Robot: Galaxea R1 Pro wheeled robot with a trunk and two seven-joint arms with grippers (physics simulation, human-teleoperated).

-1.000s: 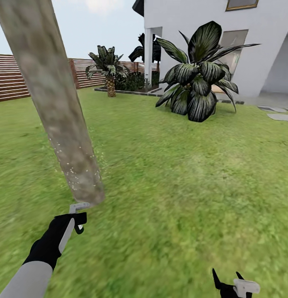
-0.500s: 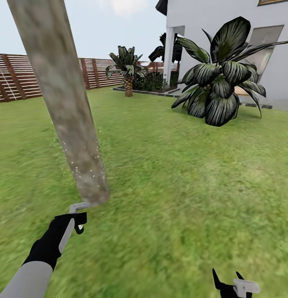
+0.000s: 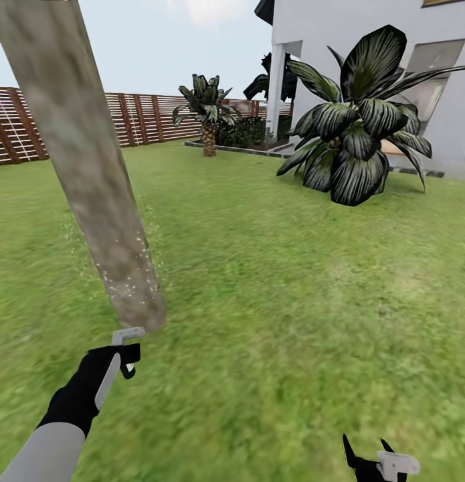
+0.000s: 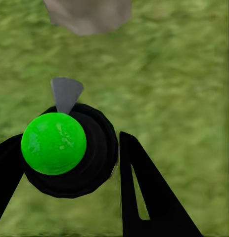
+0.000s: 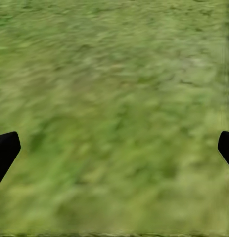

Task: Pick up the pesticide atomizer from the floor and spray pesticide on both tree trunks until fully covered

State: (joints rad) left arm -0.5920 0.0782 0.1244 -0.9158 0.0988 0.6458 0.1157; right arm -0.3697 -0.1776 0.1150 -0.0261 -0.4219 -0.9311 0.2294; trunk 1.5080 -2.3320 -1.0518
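Observation:
A thick, pale grey-brown mottled tree trunk [image 3: 91, 174] leans across the left of the head view, with white specks scattered over its lower part. Just in front of the trunk's foot, my left gripper [image 3: 125, 353] is shut on the pesticide atomizer [image 3: 128, 334]. The left wrist view shows the atomizer [image 4: 55, 143] as a round black body with a bright green top and a grey nozzle. That nozzle points at the trunk base [image 4: 89, 15], and the gripper [image 4: 69, 140] pinches the body. My right gripper [image 3: 366, 447] hangs low at the right over grass, fingers [image 5: 6, 148] wide apart and open.
Green lawn [image 3: 292, 288] stretches all around. A big dark spiky plant [image 3: 352, 134] stands at the back right before the white house [image 3: 406, 40]. A small palm [image 3: 207, 114] and a brown slat fence [image 3: 138, 117] close the far side.
The head view has swung, so the trunk sits further left and the house and plants have shifted right. Both arms keep their places in the picture; the atomizer stays held.

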